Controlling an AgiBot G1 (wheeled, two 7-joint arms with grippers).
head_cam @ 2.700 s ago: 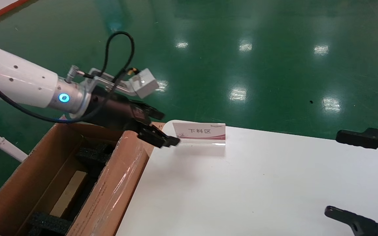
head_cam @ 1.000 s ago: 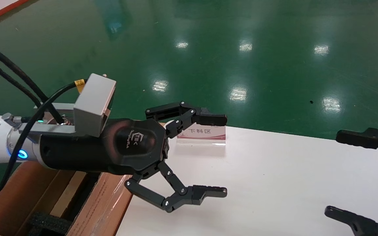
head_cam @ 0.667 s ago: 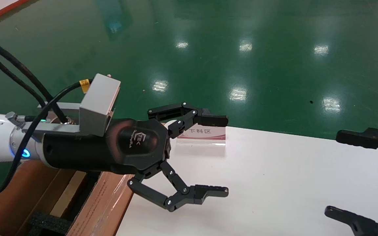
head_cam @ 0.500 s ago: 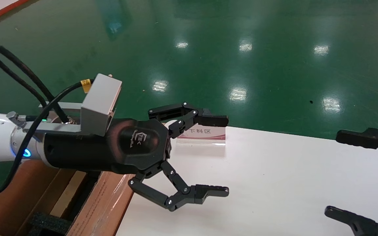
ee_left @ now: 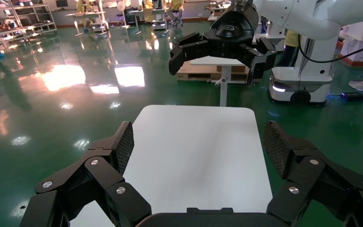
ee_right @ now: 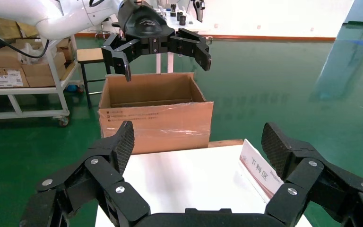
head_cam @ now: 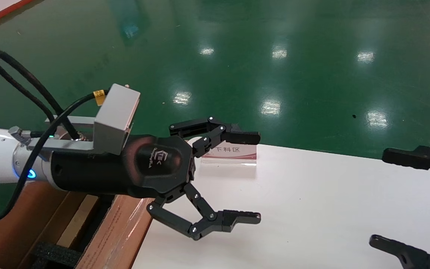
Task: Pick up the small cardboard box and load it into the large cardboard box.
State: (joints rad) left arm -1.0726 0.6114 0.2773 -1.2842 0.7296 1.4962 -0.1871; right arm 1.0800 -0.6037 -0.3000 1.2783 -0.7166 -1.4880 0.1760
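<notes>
The large cardboard box stands open at the table's left end, with shiny tape on its near flap; the right wrist view shows the box beyond the table. Inside it, the small cardboard box shows as a pale tan strip between black foam blocks. My left gripper hangs open and empty above the table's left part, just right of the carton, its fingers spread wide. At the table's right edge my right gripper is parked open, and its pads hold nothing.
A white table fills the middle. A small sign card with red print stands at its far edge, just behind the left gripper's upper finger. Shiny green floor lies beyond. The left arm's cable loops over the carton.
Since 2.7 s ago my left gripper has left the carton's far corner, turned and moved out over the table. In the last second it only crept slightly right. The right arm has not moved.
</notes>
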